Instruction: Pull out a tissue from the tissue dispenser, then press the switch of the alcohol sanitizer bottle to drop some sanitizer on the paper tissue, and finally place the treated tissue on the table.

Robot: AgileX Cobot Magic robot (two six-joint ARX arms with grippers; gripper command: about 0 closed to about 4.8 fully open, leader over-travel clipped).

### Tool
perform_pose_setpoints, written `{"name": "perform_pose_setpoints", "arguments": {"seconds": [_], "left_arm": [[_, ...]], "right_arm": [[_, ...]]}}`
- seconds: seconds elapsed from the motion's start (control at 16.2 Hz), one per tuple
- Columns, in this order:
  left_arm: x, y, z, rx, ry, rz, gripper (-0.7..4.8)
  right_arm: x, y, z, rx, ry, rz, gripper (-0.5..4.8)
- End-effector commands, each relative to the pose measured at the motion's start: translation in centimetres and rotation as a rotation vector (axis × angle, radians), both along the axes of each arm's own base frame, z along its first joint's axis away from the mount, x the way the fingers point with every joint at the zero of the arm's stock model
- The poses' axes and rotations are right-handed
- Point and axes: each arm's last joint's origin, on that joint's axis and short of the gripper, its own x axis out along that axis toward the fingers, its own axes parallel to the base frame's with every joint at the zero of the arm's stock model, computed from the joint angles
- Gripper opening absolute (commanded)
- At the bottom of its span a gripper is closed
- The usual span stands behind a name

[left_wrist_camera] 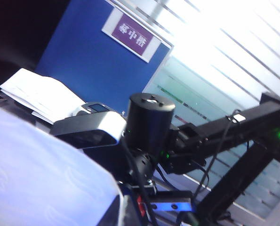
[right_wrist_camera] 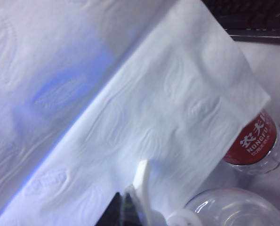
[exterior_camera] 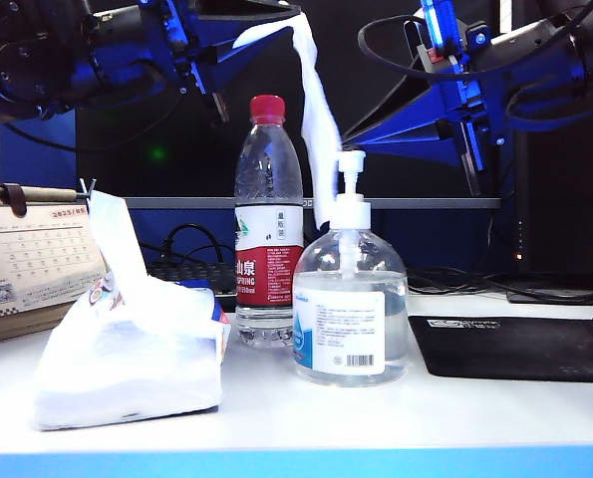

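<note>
The tissue [exterior_camera: 316, 110] hangs as a long white strip from my left gripper [exterior_camera: 288, 20], which is shut on its upper end at the top middle of the exterior view. Its lower end drops behind the switch [exterior_camera: 351, 161], the white pump head of the alcohol sanitizer bottle [exterior_camera: 350, 319]. My right gripper [exterior_camera: 356, 139] is shut, its tip just above and beside that pump head. In the right wrist view the tissue [right_wrist_camera: 130, 103] fills most of the picture, with the pump nozzle [right_wrist_camera: 142, 175] beside my shut right gripper [right_wrist_camera: 125, 209]. The left wrist view shows the tissue [left_wrist_camera: 41, 179] against my left gripper [left_wrist_camera: 123, 214].
The tissue dispenser [exterior_camera: 127, 363] lies at the front left of the table [exterior_camera: 426, 423], another sheet [exterior_camera: 112, 234] sticking up from it. A red-capped water bottle [exterior_camera: 268, 229] stands just left of the sanitizer. A desk calendar [exterior_camera: 32, 264] is at the far left, a black mouse pad [exterior_camera: 515, 347] at the right.
</note>
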Motion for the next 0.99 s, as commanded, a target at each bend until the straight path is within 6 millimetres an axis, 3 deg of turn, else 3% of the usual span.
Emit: {"name": "perform_pose_setpoints", "arguments": {"seconds": [0.06, 0.37, 0.68, 0.99], "left_arm": [[-0.5, 0.0, 0.1, -0.073, -0.026, 0.081, -0.06], [-1.4, -0.7, -1.2, -0.073, -0.007, 0.101, -0.06], [-2.5, 0.3, -4.1, -0.019, 0.042, 0.122, -0.06], [-2.8, -0.3, -5.0, -0.003, 0.05, 0.11, -0.06]], "right_arm": [[0.0, 0.0, 0.2, 0.001, -0.019, -0.002, -0.05], [0.1, 0.0, 0.2, -0.001, -0.018, -0.005, -0.05], [0.0, 0.0, 0.2, 0.0, -0.013, 0.001, -0.05], [0.0, 0.1, 0.3, 0.003, -0.021, 0.002, -0.05]]}}
